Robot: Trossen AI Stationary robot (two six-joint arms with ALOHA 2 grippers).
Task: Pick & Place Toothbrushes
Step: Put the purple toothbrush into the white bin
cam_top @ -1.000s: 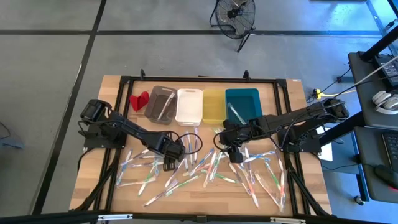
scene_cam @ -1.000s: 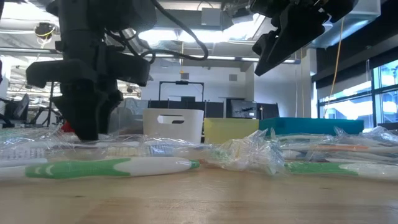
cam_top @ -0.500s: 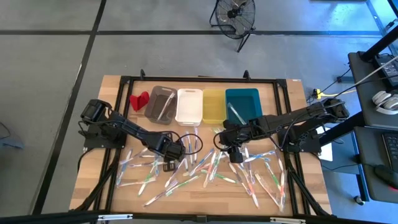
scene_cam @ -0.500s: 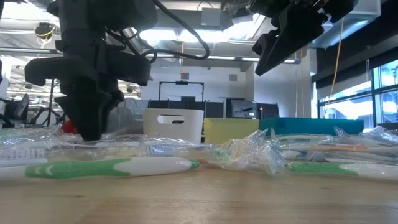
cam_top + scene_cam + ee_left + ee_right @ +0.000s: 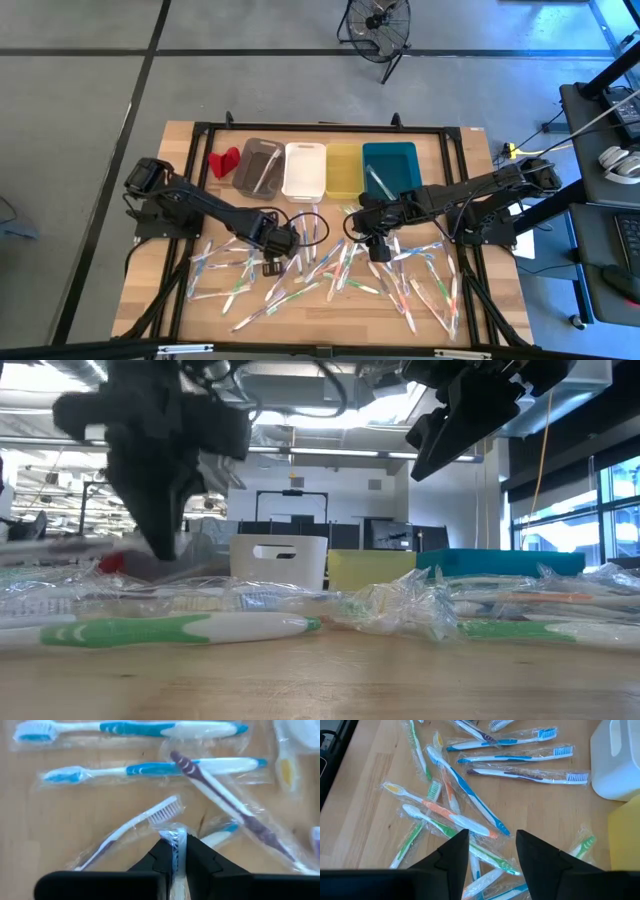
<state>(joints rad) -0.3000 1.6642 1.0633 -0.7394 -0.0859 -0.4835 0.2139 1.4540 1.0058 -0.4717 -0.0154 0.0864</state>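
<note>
Many toothbrushes (image 5: 330,275) in clear wrappers lie scattered flat on the near half of the wooden table. My left gripper (image 5: 280,241) is above the left part of the pile, shut on the clear wrapper (image 5: 176,839) of one toothbrush. In the low view it (image 5: 160,548) stands a little above the pile. My right gripper (image 5: 377,247) hangs open well above the middle of the pile. Its fingers (image 5: 454,851) stand apart over blue, orange and green toothbrushes (image 5: 465,810) and touch none of them. My left gripper pinches a bunched bit of clear wrapper (image 5: 176,836) between its two fingertips, coming from above and pointing down. The fingers hide which toothbrush is inside it. I cannot tell whether that toothbrush is clear of the table.
Along the far side stand a grey bin (image 5: 258,165), a white bin (image 5: 304,170), a yellow bin (image 5: 343,170) and a teal bin (image 5: 390,165). The grey and teal bins hold toothbrushes. A small red object (image 5: 222,160) lies left of the grey bin. A dark frame (image 5: 320,127) rims the table.
My left gripper has shut on the wrapper and then gone up from the pile; it shows blurred in the low view. The right gripper has kept its place above the pile.
</note>
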